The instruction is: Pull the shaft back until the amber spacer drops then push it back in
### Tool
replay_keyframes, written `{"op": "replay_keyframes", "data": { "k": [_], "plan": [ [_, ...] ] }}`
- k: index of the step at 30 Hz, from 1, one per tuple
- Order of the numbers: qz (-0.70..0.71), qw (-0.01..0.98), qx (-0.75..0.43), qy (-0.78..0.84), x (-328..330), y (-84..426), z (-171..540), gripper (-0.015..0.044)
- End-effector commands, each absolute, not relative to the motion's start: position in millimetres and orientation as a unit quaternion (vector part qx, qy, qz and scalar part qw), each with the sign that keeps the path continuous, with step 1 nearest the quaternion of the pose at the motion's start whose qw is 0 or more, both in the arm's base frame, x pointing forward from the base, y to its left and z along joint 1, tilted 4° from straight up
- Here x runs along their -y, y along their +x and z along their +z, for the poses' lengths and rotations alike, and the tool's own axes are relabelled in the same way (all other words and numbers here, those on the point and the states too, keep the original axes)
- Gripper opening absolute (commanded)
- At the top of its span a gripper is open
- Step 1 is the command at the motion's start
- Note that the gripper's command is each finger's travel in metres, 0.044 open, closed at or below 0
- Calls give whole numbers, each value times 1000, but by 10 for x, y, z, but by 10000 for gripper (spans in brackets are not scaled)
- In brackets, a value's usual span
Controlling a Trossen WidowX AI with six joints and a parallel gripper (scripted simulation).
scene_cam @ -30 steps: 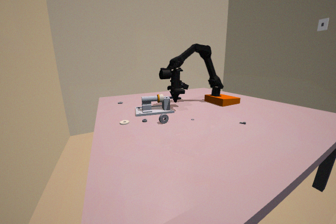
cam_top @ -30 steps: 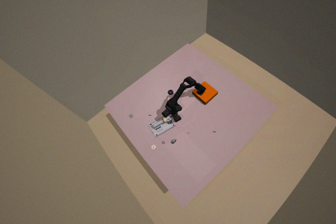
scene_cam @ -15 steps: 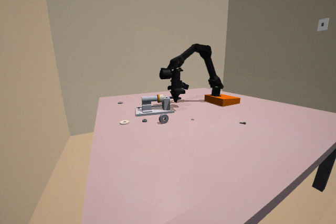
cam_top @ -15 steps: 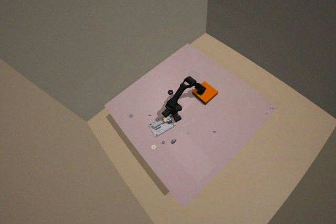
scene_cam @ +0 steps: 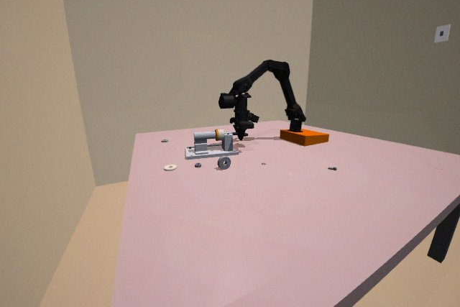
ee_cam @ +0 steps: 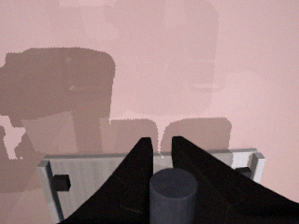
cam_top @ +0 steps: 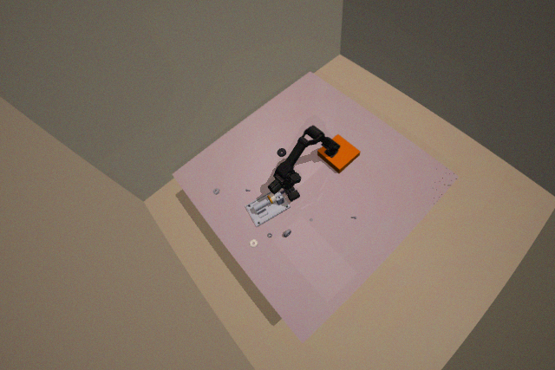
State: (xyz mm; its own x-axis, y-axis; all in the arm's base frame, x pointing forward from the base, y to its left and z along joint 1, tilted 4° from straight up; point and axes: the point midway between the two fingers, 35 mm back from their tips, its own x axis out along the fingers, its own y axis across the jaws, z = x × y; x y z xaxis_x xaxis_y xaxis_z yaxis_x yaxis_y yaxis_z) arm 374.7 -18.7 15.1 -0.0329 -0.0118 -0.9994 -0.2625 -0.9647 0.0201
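The grey housing (cam_top: 260,204) (scene_cam: 204,136) stands on a pale base plate (scene_cam: 211,154) (ee_cam: 89,182). The amber spacer (cam_top: 270,199) (scene_cam: 217,134) is at shaft height against the housing's right end in the exterior view. Pale spacer material (scene_cam: 221,134) sits right beside it, before the grey post (scene_cam: 227,142). How many pale spacers there are is too small to tell. The dark shaft (scene_cam: 244,134) (ee_cam: 173,184) sticks out beyond the post. My gripper (scene_cam: 241,137) (ee_cam: 161,146) points down and is shut on the shaft's outer end. The shaft inside the housing is hidden.
Near the plate lie an upright grey ring (cam_top: 286,232) (scene_cam: 223,162), a small dark ring (cam_top: 269,235) (scene_cam: 198,165) and a cream ring (cam_top: 253,243) (scene_cam: 170,167). A black ring (cam_top: 281,152) lies behind the arm. The orange base (cam_top: 339,153) (scene_cam: 304,136) carries the arm.
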Motion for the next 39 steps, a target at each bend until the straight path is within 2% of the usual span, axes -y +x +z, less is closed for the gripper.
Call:
{"op": "replay_keyframes", "data": {
  "k": [1, 39],
  "plan": [
    [712, 90, -100, -689, 180, 3733, 152, 0],
    [713, 90, -100, -689, 167, 3686, 152, 0]
  ]
}}
